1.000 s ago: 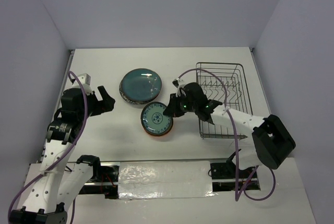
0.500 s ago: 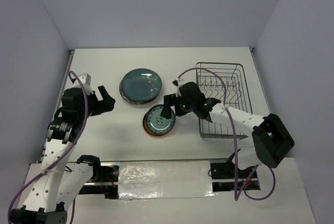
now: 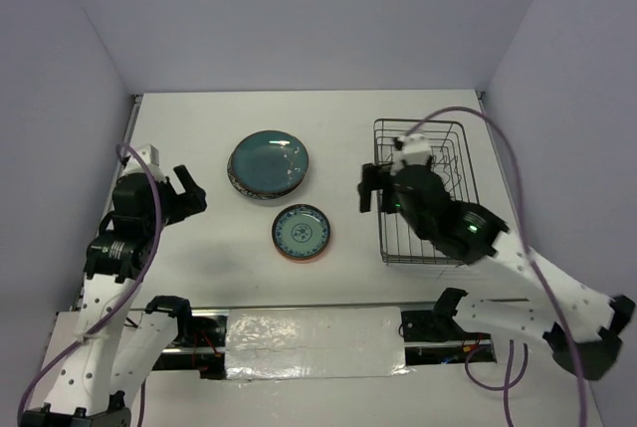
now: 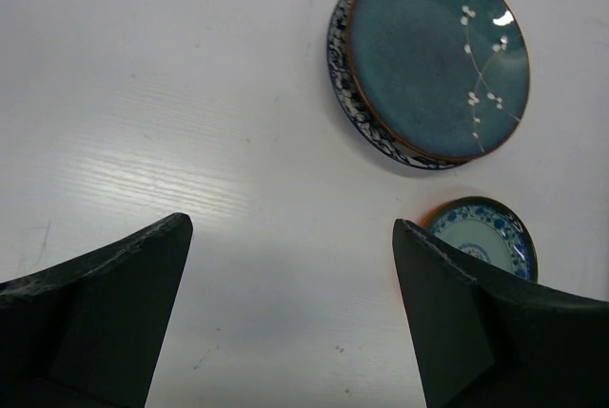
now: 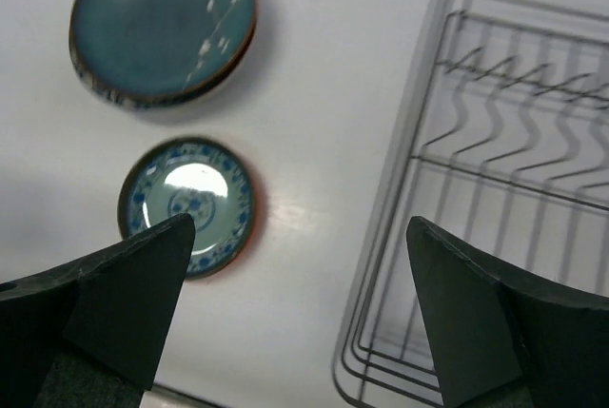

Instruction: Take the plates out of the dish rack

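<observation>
A dark teal plate [image 3: 268, 160] tops a patterned-rimmed plate [image 4: 337, 66] on the worktop [image 3: 338, 118], left of the dish rack [image 3: 418, 124]; a small teal-patterned plate [image 3: 301, 232] lies nearer. Right fingers [image 5: 114, 294] hover spread apart, empty; left fingers [image 4: 105, 294] likewise open

A white, faintly wood-grained rectangular bench [image 3: 328, 118] is boxed in by plain pale lavender walls [image 3: 299, 19] at its far, left and right edges. A crinkled silvery foil strip [image 3: 314, 342] runs along the near edge. The light is soft and even.
</observation>
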Motion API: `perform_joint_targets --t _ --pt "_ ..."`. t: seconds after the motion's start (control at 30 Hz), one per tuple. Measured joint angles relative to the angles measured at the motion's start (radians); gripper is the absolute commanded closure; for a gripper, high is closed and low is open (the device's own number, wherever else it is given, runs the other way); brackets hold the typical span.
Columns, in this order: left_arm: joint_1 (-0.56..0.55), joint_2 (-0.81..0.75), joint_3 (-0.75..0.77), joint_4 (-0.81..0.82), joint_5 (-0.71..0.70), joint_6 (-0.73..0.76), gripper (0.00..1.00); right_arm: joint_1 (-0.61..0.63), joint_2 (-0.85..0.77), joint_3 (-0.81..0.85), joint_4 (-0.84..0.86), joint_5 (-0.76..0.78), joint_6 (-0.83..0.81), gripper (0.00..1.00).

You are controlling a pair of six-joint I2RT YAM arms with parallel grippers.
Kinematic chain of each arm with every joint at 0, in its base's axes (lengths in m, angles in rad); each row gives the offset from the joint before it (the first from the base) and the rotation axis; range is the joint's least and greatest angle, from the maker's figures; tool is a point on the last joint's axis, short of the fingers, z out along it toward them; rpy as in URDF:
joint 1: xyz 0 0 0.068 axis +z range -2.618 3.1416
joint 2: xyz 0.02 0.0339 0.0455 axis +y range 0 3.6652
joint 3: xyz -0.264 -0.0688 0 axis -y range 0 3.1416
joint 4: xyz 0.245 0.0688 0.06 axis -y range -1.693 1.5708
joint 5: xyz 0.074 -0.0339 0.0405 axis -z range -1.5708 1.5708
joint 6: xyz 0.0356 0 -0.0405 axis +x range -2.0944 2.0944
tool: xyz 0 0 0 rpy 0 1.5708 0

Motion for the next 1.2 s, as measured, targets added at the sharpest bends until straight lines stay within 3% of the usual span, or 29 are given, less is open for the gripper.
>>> perform_joint_targets --t 0.13,0.3,0.5,0.67,0.87,1.2 --pt "0.01 -0.074 0.002 -0.034 -0.095 -0.022 0.01 -0.002 -0.303 -0.007 -0.09 0.153 0.034 0.0" --pt "0.008 -0.179 0.036 -0.072 -0.187 -0.029 0.0 -0.003 -0.565 0.008 -0.219 0.265 0.08 0.0" --pt "0.008 -0.179 0.1 -0.114 -0.255 -0.024 0.0 -0.003 -0.586 0.062 -0.423 0.326 0.117 0.0" --pt "0.008 -0.225 0.069 -0.113 -0.259 -0.024 0.0 -0.003 -0.62 0.063 -0.515 0.341 0.128 0.0" --pt "0.008 -0.282 0.053 -0.106 -0.241 -0.023 0.0 -0.003 -0.702 0.039 -0.536 0.341 0.133 0.0" --pt "0.008 -0.277 0.049 -0.098 -0.203 -0.021 0.01 -0.003 -0.707 0.024 -0.537 0.333 0.133 0.0"
